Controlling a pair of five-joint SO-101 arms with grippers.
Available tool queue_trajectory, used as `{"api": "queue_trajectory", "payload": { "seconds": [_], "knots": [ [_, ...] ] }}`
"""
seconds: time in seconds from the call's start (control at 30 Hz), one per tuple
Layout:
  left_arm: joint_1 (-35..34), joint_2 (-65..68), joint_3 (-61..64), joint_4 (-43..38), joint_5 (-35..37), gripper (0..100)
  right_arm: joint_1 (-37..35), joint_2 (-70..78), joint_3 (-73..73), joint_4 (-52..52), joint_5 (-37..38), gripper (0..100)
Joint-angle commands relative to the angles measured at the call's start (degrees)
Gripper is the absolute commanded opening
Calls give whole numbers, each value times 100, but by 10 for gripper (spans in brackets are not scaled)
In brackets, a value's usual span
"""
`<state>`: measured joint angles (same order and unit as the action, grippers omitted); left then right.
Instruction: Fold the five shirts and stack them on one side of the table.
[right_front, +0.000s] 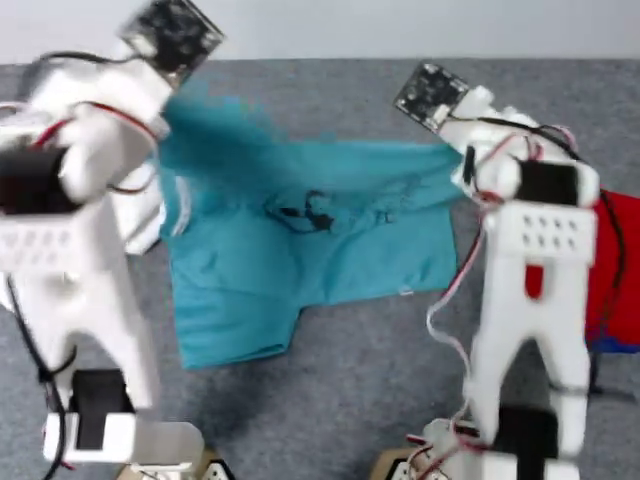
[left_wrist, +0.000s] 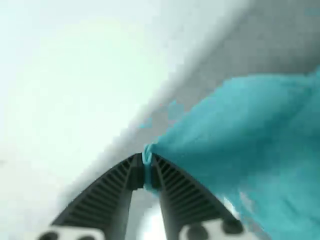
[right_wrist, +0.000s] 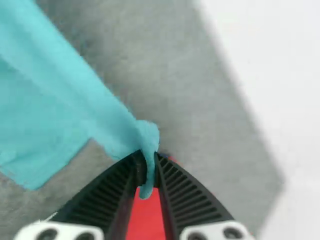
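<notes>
Left gripper (left_wrist: 145, 167) clamped on one far corner of the teal cotton T-shirt with dark print (right_front: 310, 250), right gripper (right_wrist: 147, 165) clamped on the other. Far edge lifted, rest lies on the grey bench (right_front: 380, 390). Risk: pinches are thin, so uneven pulling could slip a corner and skew the fold. Long axis runs arm to arm, print up.
</notes>
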<state>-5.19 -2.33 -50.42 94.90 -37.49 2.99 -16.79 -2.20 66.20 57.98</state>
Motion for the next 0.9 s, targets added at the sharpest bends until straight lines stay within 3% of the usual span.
{"api": "queue_trajectory", "payload": {
  "seconds": [0.0, 0.2, 0.5, 0.67, 0.87],
  "knots": [
    [-237, -404, -1253, -580, 62, 5, 180, -1253, -246, 13, 18, 10],
    [-756, -440, -2598, -1037, 79, 5, 734, -2484, -237, 66, -316, 10],
    [-809, -448, -3952, -1248, -255, 5, 1059, -3811, -246, 66, -360, 10],
    [-809, -448, -4435, -1521, -651, 5, 1393, -4303, -246, 110, -343, 10],
    [-809, -905, -4303, -1415, -818, 5, 1455, -4840, -246, 787, 264, 10]
  ]
}}
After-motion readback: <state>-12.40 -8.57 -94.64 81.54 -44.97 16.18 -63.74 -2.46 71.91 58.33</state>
